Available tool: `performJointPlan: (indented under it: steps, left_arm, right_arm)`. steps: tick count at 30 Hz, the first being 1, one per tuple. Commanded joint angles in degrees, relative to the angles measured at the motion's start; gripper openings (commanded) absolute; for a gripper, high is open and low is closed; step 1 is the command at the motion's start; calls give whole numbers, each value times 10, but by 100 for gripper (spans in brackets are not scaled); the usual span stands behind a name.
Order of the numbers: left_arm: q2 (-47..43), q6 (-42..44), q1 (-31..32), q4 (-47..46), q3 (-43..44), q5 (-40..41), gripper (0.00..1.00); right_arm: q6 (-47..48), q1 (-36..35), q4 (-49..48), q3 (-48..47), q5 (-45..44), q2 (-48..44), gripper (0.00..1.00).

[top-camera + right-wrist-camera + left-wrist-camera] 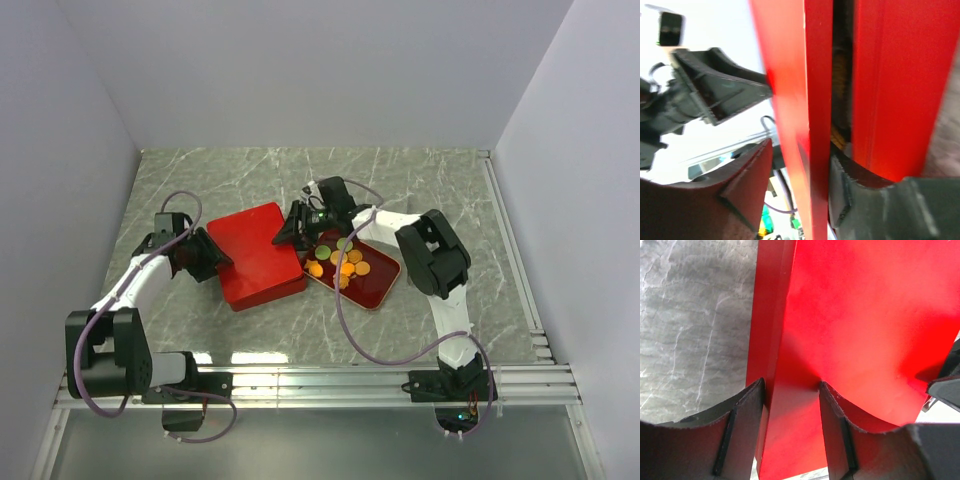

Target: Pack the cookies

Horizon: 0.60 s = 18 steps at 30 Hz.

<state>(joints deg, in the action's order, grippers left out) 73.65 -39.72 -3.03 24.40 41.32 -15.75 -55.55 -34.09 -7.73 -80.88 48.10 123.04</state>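
Observation:
A red lid (255, 262) lies top up on a red box, not yet fully closed, just left of a red tray (385, 290) that holds several orange and green cookies (345, 265). My left gripper (212, 262) is at the lid's left edge. In the left wrist view it (791, 385) is open, one finger outside the lid's (865, 315) side wall and the other over its top. My right gripper (298, 232) is at the lid's right edge. In the right wrist view it (801, 147) is open astride the lid's wall (815, 100), the right finger touching it and the left finger slightly off.
The marble-patterned table (430, 180) is walled in by white panels at the back and both sides. A metal rail (330, 380) runs along the near edge. The left arm (715, 95) shows beyond the lid in the right wrist view.

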Motion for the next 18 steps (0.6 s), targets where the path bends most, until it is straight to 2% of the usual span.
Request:
performJointPlan:
  steps: [1,12,18]
  left_arm:
    - [12,8,3,-11,12,6,53]
    - [24,-1,17,0,36,14,51]
    - [39,-11,56,28,73,45,53]
  right_arm:
    - [87,8,124,-43,-37,-29,56]
    - [206,38,317,-38,-127,-90,60]
    - [229,53,344,-20,-155,-142,58]
